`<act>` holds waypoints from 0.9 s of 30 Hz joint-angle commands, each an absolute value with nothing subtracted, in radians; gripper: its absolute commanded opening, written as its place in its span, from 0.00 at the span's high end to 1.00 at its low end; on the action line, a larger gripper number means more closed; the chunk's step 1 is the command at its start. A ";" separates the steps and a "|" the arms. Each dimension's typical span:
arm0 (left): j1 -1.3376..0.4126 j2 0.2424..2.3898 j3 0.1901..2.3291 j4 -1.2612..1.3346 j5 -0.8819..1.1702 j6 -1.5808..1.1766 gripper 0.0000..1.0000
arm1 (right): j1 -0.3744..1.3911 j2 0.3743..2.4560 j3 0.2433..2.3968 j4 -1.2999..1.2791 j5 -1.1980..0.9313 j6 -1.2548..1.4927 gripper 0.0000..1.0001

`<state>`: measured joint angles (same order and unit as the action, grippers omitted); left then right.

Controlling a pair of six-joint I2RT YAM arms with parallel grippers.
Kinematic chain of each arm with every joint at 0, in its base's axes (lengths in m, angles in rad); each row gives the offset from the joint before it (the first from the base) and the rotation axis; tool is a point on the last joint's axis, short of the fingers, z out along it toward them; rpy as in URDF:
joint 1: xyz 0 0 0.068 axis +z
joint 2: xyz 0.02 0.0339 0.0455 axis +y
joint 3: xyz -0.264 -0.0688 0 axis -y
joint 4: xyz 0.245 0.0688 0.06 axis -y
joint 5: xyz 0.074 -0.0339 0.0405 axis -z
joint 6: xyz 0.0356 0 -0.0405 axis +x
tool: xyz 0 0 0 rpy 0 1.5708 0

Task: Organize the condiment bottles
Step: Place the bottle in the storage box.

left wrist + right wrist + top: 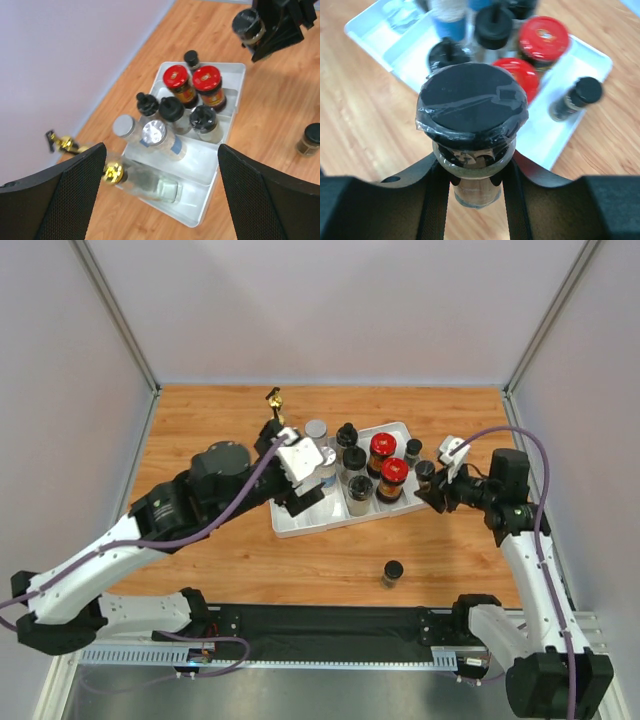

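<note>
Overhead view of a wooden table (200, 420), read left to right.

A gold-spouted bottle (275, 400) stands upright at the far-left corner of the white tray (300, 530), close to the rest. Being tall and upright, it may topple when nudged.

The left gripper (300, 502) hovers over the tray's near-left end with its fingers spread wide and holding nothing. Below it a gold-spouted bottle (145, 182) stands upright in the tray, clear glass with its gold spout at the rim. A careless descent could knock the upright jars beside it.

Standing packed together in the tray are two silver-lidded jars (153, 132), three black-capped bottles (171, 108) and two red-lidded jars (206, 80).

At five o'clock from the tray, a small spice jar (391, 573) stands alone on the wood.

At three o'clock, the right gripper (432, 495) is clamped on a black-capped jar (472, 115), gripping just under the cap. Film on the cap looks wrinkled. The jar could slip or swing, and the crowded right end leaves little room, so the red lids may get bumped.
</note>
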<state>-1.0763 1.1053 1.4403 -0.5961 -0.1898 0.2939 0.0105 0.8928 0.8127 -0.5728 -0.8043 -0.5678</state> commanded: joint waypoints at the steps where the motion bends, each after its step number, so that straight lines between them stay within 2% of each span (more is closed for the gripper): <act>1: -1.075 0.932 1.301 -0.505 -0.359 0.299 0.00 | -0.084 0.936 0.810 -0.356 -0.857 -0.447 0.96; 6: -1.074 0.686 1.120 -0.477 -0.538 0.291 0.00 | -0.218 1.073 0.767 -0.064 -0.936 -0.315 0.95; 15: -1.074 0.362 0.852 -0.482 -0.706 0.221 0.00 | -0.218 1.293 0.677 0.303 -0.920 -0.259 0.94; 27: -1.072 0.267 0.759 -0.462 -0.775 0.192 0.00 | -0.143 1.460 0.670 0.408 -0.903 -0.339 0.92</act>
<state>-1.0756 0.2699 0.7719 -0.4931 -0.7406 0.2127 -0.1535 1.4406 0.6682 0.3058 -0.8921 -0.2886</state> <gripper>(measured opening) 0.996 0.420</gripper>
